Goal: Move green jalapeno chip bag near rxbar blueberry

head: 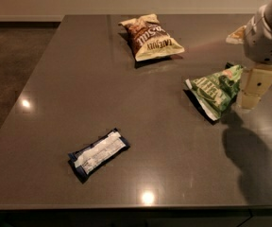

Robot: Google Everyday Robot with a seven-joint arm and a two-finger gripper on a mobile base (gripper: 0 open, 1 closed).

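Beside gripper — green jalapeno chip bag, just left; jaws' state: cannot tell.

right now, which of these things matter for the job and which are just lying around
Job: green jalapeno chip bag, right side; rxbar blueberry, front left; gripper, beside the green bag's right end.
Lying about: brown-and-cream chip bag, far middle.

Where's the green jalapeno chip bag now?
Camera view: the green jalapeno chip bag lies right of centre on the table, in front of the brown chip bag, with the tool at its right end; the rxbar blueberry is far front-left.
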